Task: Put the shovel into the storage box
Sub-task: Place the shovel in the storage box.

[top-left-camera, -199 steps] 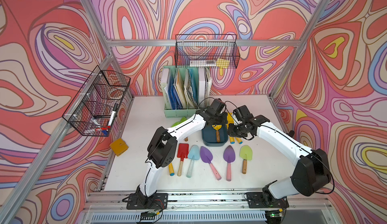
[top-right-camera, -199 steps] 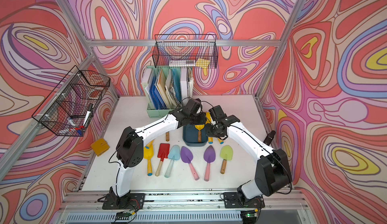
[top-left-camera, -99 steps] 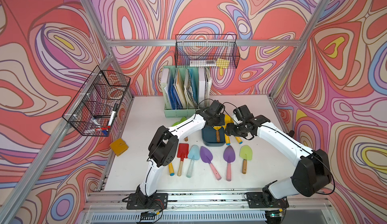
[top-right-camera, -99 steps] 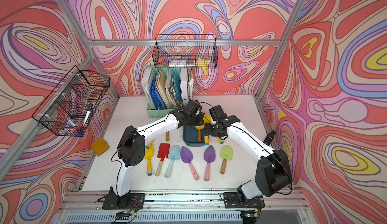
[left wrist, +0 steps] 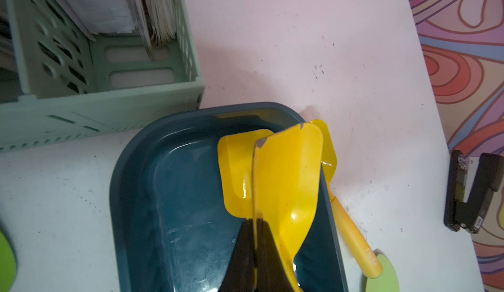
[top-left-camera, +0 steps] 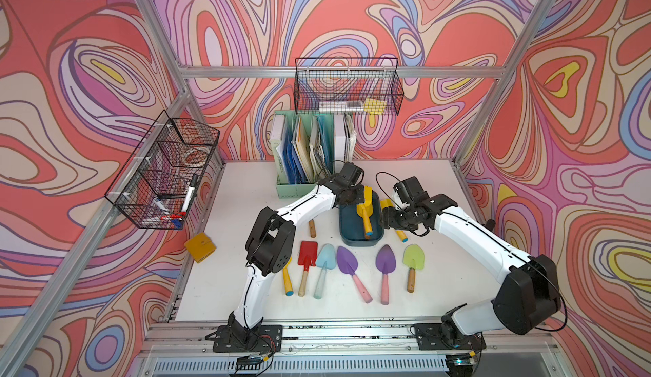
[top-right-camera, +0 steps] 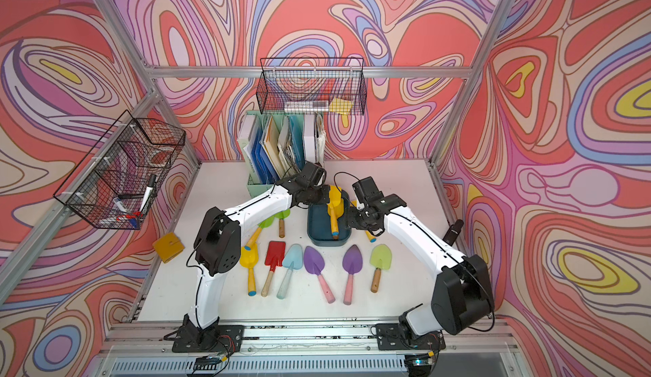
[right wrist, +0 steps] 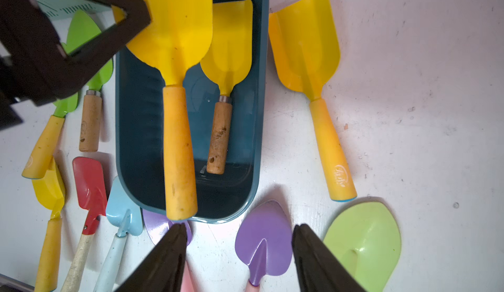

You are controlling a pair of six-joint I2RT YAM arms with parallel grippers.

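I am pinching the shovel [left wrist: 286, 181] blade with my left claw [left wrist: 256, 223] over the box [top-left-camera: 348, 229], mid-frame. My right claw [right wrist: 240, 226] is sitting wide, empty.

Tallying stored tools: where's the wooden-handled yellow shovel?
The wooden-handled yellow shovel lies inside the dark teal plastic tub, beside the orange-handled yellow shovel, in the right wrist view.

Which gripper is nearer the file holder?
Left. The left gripper, shut on a shovel blade, is over the box far end by the holder; the right gripper, open, is off the box's right side.
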